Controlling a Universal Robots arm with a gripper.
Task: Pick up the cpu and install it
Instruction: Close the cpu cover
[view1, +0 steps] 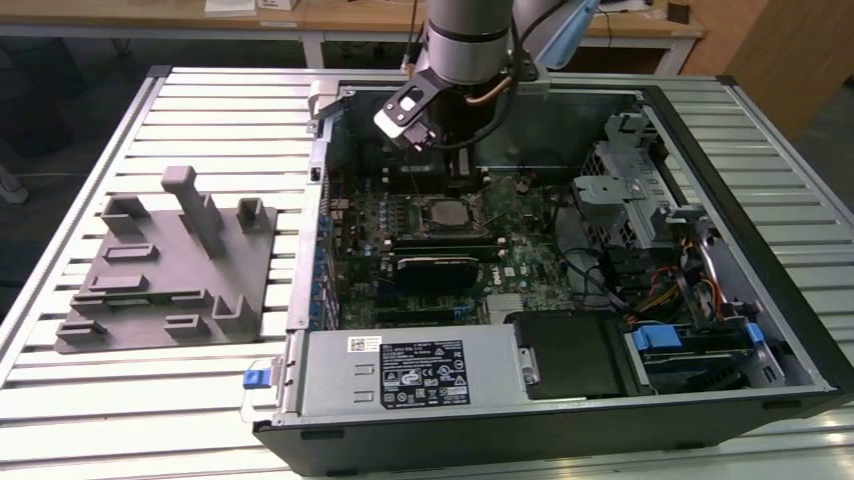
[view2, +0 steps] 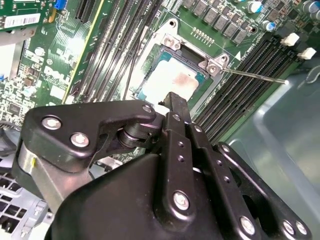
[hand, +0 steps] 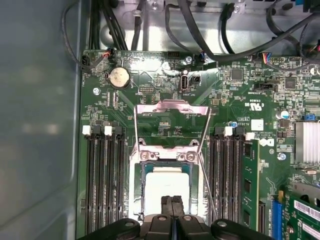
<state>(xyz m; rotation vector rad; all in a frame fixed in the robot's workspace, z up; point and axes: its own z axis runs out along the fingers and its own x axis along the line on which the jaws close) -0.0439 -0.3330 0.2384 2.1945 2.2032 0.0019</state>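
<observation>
The cpu (hand: 165, 186), a pale silvery square, lies flat in the motherboard socket (hand: 134, 185) inside the open computer case (view1: 747, 130). It also shows in the second wrist view (view2: 172, 79) and as a small grey square in the exterior view (view1: 438, 212). The socket's metal load plate (hand: 172, 111) stands flipped open, and its thin lever (view2: 255, 76) sticks out sideways. My gripper (hand: 173, 202) hovers just over one edge of the cpu, shut, fingers pressed together with nothing between them. In the exterior view the gripper (view1: 451, 165) hangs over the board's far part.
A grey plastic tray with upright posts (view1: 174, 270) lies on the slatted table at the exterior view's left. Memory slots (hand: 102, 180) flank the socket. A power supply (view1: 400, 375), drive cage (view1: 641, 200) and loose cables (hand: 210, 30) crowd the case.
</observation>
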